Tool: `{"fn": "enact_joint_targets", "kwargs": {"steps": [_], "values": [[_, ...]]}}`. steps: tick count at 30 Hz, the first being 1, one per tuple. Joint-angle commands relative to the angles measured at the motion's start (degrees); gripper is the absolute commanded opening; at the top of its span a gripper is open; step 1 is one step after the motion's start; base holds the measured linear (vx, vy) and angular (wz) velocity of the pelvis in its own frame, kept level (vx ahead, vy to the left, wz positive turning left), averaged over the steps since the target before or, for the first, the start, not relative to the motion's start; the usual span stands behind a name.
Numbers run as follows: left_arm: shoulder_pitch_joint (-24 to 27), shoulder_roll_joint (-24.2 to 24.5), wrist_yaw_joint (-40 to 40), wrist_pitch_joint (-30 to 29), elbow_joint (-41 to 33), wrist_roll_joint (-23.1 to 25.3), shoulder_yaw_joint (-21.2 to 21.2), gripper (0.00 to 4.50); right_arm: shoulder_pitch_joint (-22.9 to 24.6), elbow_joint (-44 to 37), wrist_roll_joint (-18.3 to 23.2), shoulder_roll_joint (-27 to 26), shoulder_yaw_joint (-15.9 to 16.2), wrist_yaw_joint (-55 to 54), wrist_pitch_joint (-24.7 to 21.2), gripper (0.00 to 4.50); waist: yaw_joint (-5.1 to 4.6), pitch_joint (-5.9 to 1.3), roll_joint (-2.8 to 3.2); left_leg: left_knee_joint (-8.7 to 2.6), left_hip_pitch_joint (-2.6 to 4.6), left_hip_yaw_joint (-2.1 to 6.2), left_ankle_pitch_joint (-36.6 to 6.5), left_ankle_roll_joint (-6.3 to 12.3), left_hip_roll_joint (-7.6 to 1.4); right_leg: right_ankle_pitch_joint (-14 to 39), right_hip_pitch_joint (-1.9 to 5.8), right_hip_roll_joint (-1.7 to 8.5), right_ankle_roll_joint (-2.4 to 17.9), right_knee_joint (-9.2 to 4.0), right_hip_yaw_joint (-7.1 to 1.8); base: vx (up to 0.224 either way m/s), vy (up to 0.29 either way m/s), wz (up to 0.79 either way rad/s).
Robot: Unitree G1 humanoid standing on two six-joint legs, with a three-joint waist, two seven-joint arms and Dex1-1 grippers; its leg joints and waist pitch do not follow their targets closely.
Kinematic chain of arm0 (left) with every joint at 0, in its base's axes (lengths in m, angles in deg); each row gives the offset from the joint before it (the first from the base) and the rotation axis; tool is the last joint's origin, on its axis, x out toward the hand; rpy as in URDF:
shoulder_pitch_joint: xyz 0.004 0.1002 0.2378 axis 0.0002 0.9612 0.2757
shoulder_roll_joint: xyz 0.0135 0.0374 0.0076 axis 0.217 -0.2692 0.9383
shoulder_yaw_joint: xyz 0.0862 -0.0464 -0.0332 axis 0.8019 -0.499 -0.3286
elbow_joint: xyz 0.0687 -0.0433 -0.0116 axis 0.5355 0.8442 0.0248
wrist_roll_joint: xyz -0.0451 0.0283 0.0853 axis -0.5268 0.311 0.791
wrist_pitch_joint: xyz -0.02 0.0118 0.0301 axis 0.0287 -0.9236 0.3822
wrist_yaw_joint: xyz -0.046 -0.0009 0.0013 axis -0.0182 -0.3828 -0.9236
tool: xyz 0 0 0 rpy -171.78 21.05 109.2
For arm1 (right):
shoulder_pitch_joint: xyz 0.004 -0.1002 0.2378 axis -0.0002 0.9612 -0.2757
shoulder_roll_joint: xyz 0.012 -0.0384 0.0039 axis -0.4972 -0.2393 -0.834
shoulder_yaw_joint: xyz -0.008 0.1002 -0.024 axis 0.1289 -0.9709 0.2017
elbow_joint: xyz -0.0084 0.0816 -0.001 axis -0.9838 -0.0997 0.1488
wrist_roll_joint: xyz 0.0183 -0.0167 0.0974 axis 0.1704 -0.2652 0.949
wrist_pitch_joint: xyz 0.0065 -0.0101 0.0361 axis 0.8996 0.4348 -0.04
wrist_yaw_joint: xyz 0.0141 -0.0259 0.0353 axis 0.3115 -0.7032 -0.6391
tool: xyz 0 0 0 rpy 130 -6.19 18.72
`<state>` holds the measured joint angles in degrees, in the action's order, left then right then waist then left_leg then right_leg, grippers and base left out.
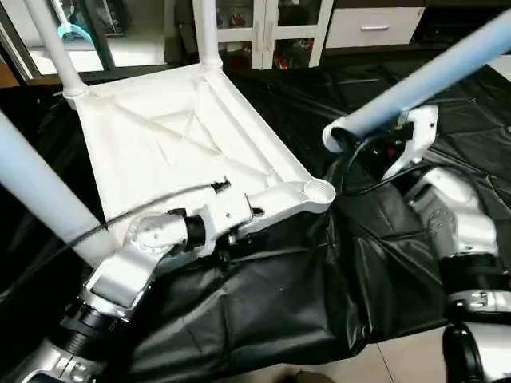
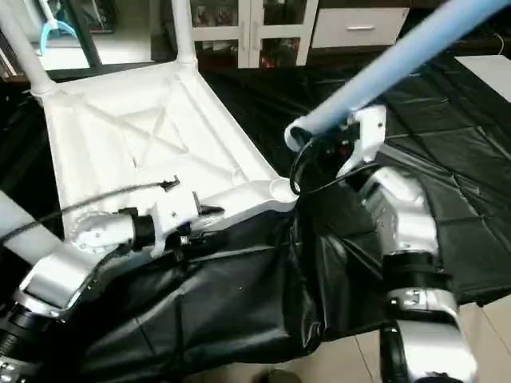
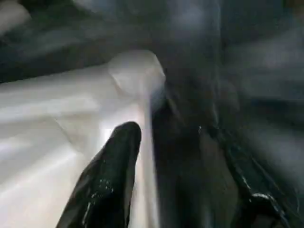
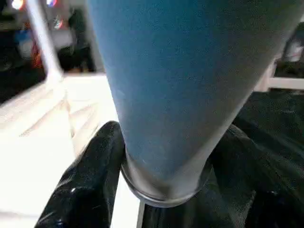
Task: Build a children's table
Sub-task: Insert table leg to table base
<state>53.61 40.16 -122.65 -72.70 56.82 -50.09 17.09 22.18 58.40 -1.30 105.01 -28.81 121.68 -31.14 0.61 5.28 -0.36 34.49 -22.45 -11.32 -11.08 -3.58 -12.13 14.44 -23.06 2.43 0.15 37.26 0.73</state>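
The children's table top (image 1: 172,132) lies upside down on a black sheet, ribbed underside up. White legs stand in its far corners (image 1: 206,32) (image 1: 57,52), and a third leg (image 1: 40,191) rises at the near left. The near right corner socket (image 1: 319,191) is empty. My right gripper (image 4: 164,156) is shut on the fourth leg (image 1: 423,80), which slants up to the right, its lower end (image 1: 339,136) hanging a little above and right of that socket. My left gripper (image 3: 190,161) is at the top's near rim beside the socket, open, one finger (image 3: 109,175) over the white rim.
The black sheet (image 1: 279,303) covers the floor under and around the table top, with folds at the near side. A white glass-door cabinet (image 1: 263,24) and a drawer unit (image 1: 371,24) stand at the back. Pale floor tile (image 1: 399,359) shows near my right arm.
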Motion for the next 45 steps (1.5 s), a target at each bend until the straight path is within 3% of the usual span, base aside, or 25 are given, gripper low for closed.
{"fn": "enact_joint_targets", "kwargs": {"steps": [1,2,4,5,8,11,14,16,19,21,24,27,30,38,45], "values": [[-4.4,-2.1,3.4,-2.1,-3.5,-6.5,-6.8,2.55,0.3,-3.7,-1.5,2.0,2.3,1.7,-4.3,2.42,0.36,-5.55,-0.53,-1.89,1.15,0.21,6.3,6.78,-0.51,-29.9,4.79,2.71,18.1,-1.83,-2.06,0.000,0.000,0.00],[-5.9,-3.3,5.2,-2.6,-3.7,-8.5,-9.0,2.59,0.3,-4.3,-2.0,2.8,3.1,2.1,-6.0,2.42,0.36,-5.55,-0.53,-1.89,1.15,0.21,6.3,6.78,-0.51,-29.9,4.79,2.71,18.1,-1.83,-2.06,0.000,0.000,0.00],[-12.0,-7.8,11.2,-5.7,-5.5,-17.6,-15.8,2.64,0.1,-7.1,-3.0,5.6,5.8,3.9,-12.9,2.42,0.61,-5.79,-0.78,-1.58,0.91,0.25,6.5,6.70,-0.29,-31.1,5.15,2.56,18.5,-1.72,-2.11,0.000,0.000,0.00],[-13.6,-8.9,12.6,-6.5,-6.3,-20.3,-17.1,2.64,0.0,-8.2,-3.1,6.3,6.6,4.5,-15.1,2.42,0.79,-5.84,-0.86,-1.50,0.75,0.32,6.6,6.60,-0.12,-31.6,5.41,2.55,18.6,-1.64,-2.15,0.000,0.000,0.00],[-15.8,-10.4,13.6,-7.9,-7.9,-24.7,-18.2,3.02,-0.2,-10.5,-3.4,7.7,8.3,5.7,-18.3,2.42,1.27,-5.70,-1.30,-1.33,0.50,0.26,6.5,7.09,-0.09,-31.1,5.28,2.69,18.0,-1.62,-2.19,0.000,0.000,0.00],[-17.8,-11.9,13.4,-11.6,-10.4,-28.6,-18.1,3.14,-0.8,-13.2,-4.8,9.9,10.9,7.2,-20.9,2.42,1.60,-6.04,-0.97,-1.07,0.95,0.21,6.2,7.05,-0.33,-28.1,5.02,2.72,17.5,-1.65,-2.18,0.000,0.000,0.00],[-19.2,-12.8,13.6,-15.0,-11.5,-28.7,-17.0,3.43,-1.2,-15.5,-7.0,11.8,13.3,8.0,-22.5,2.42,1.68,-5.87,-1.08,-1.01,0.86,0.29,5.6,6.60,-0.54,-25.5,4.83,2.89,17.6,-1.76,-2.15,0.000,0.000,0.00],[-20.1,-13.6,15.3,-17.2,-11.5,-29.2,-16.4,3.46,-1.5,-17.0,-8.7,13.0,15.2,8.5,-23.3,2.42,1.86,-5.76,-0.87,-1.02,1.01,0.34,3.4,5.68,-0.70,-20.6,4.68,3.12,17.5,-2.10,-2.20,0.000,0.000,0.00],[-20.9,-14.1,17.1,-17.4,-10.9,-29.4,-14.9,3.85,-1.7,-19.6,-9.7,13.7,17.0,9.3,-25.2,2.42,1.81,-5.62,-0.97,-1.10,1.04,0.37,2.1,4.82,-0.79,-16.7,4.60,3.19,17.4,-2.36,-2.22,0.000,0.000,0.00],[-21.3,-14.6,18.1,-17.5,-10.1,-29.4,-14.8,3.91,-1.8,-21.3,-10.4,14.4,18.5,10.1,-25.9,2.42,1.74,-5.71,-0.61,-1.08,1.10,0.48,1.9,4.31,-0.94,-15.5,4.49,3.27,17.2,-2.44,-2.16,0.000,0.000,0.00],[-21.9,-15.3,19.0,-19.2,-9.9,-29.1,-15.3,4.28,-1.6,-22.8,-11.1,15.4,19.8,10.8,-26.7,2.42,1.77,-5.75,-0.77,-0.96,1.12,0.42,1.7,3.98,-0.85,-16.0,4.48,3.24,17.2,-2.42,-2.27,0.000,0.000,0.00],[-22.4,-15.0,21.6,-19.2,-8.1,-26.8,-15.2,4.37,-1.6,-24.1,-12.0,16.0,20.7,11.4,-27.0,2.42,1.81,-5.88,-0.84,-0.78,1.04,0.40,1.8,4.19,-0.66,-16.4,4.51,3.17,17.0,-2.36,-2.34,0.000,0.000,0.00],[-22.7,-14.9,22.3,-18.8,-7.9,-27.5,-15.6,4.49,-1.3,-25.2,-12.4,16.5,21.6,12.2,-27.5,2.42,1.97,-6.11,-0.78,-0.67,0.98,0.48,3.1,4.71,-0.68,-18.8,4.61,3.24,17.1,-2.08,-2.34,0.000,0.000,0.00],[-22.3,-16.1,22.3,-20.5,-10.3,-30.8,-16.7,4.50,-0.5,-26.1,-14.4,17.7,23.8,13.0,-27.2,2.42,2.31,-6.31,-0.77,-0.48,0.91,0.47,4.4,5.18,-0.69,-21.9,4.66,3.16,18.0,-1.65,-2.27,0.000,0.000,0.00],[-22.2,-17.3,23.3,-22.0,-10.4,-34.5,-18.6,3.77,-0.9,-25.3,-16.0,17.5,23.9,11.9,-25.5,2.42,2.62,-6.21,-0.91,-0.45,1.00,0.39,3.3,4.90,-0.65,-20.3,4.61,3.11,17.8,-1.77,-2.32,0.000,0.000,0.00]]}}
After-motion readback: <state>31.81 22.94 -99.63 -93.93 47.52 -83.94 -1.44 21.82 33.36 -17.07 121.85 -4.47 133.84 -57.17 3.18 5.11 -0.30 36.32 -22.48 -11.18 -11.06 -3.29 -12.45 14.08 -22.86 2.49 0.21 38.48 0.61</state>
